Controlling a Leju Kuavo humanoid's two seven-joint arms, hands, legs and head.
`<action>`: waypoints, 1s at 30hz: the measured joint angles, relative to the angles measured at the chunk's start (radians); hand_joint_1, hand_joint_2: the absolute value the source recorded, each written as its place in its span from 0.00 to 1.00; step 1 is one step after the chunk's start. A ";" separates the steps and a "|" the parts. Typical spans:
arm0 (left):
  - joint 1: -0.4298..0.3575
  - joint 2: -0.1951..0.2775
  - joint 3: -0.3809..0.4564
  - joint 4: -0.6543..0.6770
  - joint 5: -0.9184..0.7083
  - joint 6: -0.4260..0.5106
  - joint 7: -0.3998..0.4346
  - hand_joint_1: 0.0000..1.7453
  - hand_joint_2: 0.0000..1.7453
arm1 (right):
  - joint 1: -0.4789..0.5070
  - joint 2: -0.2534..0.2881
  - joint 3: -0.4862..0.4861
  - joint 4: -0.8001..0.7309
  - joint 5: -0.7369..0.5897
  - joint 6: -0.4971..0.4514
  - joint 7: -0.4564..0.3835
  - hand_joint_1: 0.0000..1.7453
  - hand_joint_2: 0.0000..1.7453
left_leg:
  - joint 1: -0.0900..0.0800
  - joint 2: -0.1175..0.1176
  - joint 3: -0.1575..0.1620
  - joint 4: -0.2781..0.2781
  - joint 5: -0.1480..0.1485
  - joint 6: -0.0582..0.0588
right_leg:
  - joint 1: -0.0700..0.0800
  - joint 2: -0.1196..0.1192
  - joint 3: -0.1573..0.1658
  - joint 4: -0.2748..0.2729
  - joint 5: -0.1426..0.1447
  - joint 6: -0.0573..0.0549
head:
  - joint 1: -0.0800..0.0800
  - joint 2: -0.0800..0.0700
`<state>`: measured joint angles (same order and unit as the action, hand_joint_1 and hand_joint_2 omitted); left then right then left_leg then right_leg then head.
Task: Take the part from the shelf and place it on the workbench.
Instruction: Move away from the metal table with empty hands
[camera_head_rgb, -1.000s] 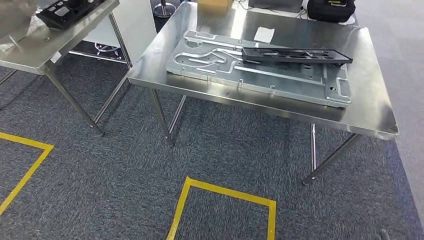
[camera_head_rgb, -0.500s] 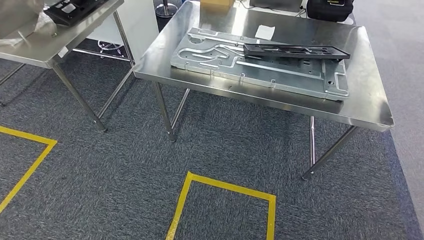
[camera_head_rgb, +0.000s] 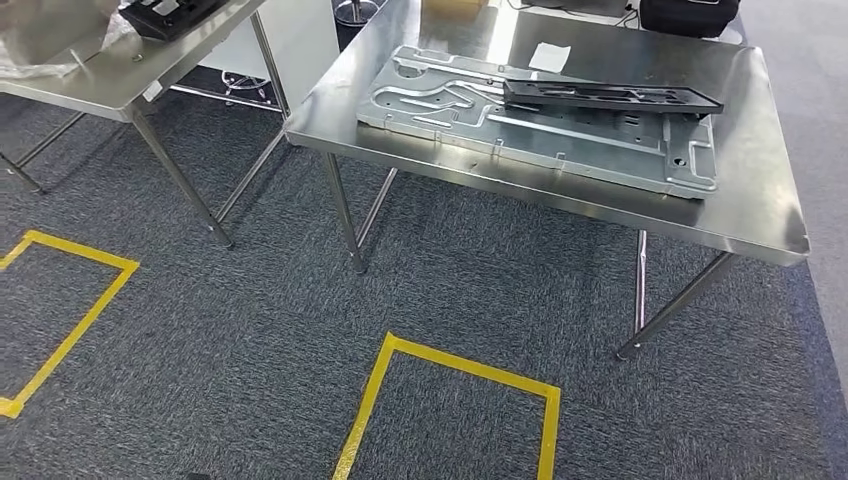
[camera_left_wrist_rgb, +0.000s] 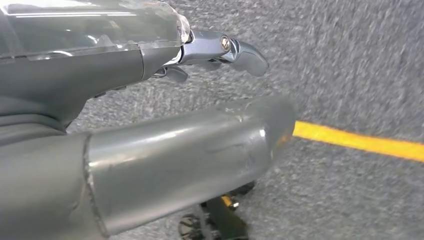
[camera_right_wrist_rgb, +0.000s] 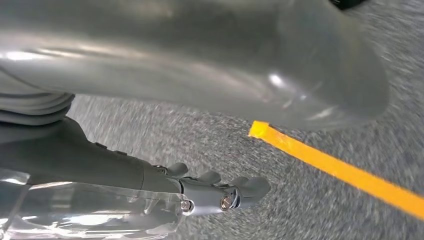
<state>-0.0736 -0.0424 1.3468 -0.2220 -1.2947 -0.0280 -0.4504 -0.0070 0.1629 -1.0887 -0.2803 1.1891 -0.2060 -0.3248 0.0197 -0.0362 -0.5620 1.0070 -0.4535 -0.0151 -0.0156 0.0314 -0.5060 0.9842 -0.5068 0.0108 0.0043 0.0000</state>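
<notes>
In the head view a long black plastic part (camera_head_rgb: 610, 97) lies on a large stamped metal plate (camera_head_rgb: 540, 135), which rests flat on a steel workbench (camera_head_rgb: 760, 200) ahead of me. A second black part (camera_head_rgb: 175, 12) sits on another steel table (camera_head_rgb: 120, 80) at the far left. My left hand (camera_left_wrist_rgb: 100, 75) hangs over grey carpet, fingers (camera_left_wrist_rgb: 225, 47) stretched out and thumb apart, holding nothing. My right hand (camera_right_wrist_rgb: 100, 165) hangs the same way, its fingers (camera_right_wrist_rgb: 230, 192) extended and holding nothing.
Yellow tape (camera_head_rgb: 450, 365) marks squares on the carpet in front of the tables. A white paper slip (camera_head_rgb: 549, 57) and a black bag (camera_head_rgb: 690, 14) sit at the workbench's back. Crumpled clear plastic (camera_head_rgb: 50, 35) lies on the left table. Table legs stand between the two tables.
The whole picture has shifted, so the camera has moved: both tables now sit a little further right in the view. Nothing on the tables has moved.
</notes>
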 joint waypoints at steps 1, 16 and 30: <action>0.002 0.005 -0.010 0.000 -0.016 0.011 0.000 0.00 0.00 | 0.000 -0.001 0.008 0.005 0.009 -0.001 0.002 0.00 0.00 | 0.001 0.003 -0.007 0.015 -0.011 -0.005 | -0.001 -0.008 0.001 -0.005 0.005 -0.008 | -0.001 0.000; -0.030 -0.015 -0.022 -0.023 0.180 0.144 -0.147 0.00 0.00 | -0.005 0.016 -0.062 0.011 -0.108 0.021 -0.063 0.00 0.00 | -0.010 0.051 0.017 0.005 -0.025 0.033 | 0.018 -0.086 -0.012 0.028 -0.017 0.004 | -0.007 0.000; -0.052 -0.066 0.000 -0.080 0.384 0.063 -0.052 0.00 0.00 | -0.050 -0.015 -0.097 0.028 -0.117 0.051 -0.112 0.00 0.00 | -0.005 -0.019 -0.003 0.003 -0.007 0.010 | 0.000 -0.001 -0.024 0.014 0.007 0.004 | -0.002 0.000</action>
<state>-0.1256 -0.1085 1.3470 -0.3017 -0.9106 0.0353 -0.5022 -0.0574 0.1481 -1.1856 -0.2521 1.0717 -0.1547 -0.4367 0.0145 -0.0554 -0.5650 1.0096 -0.4606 -0.0050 -0.0155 0.0307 -0.5299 0.9981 -0.5001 0.0146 0.0027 0.0000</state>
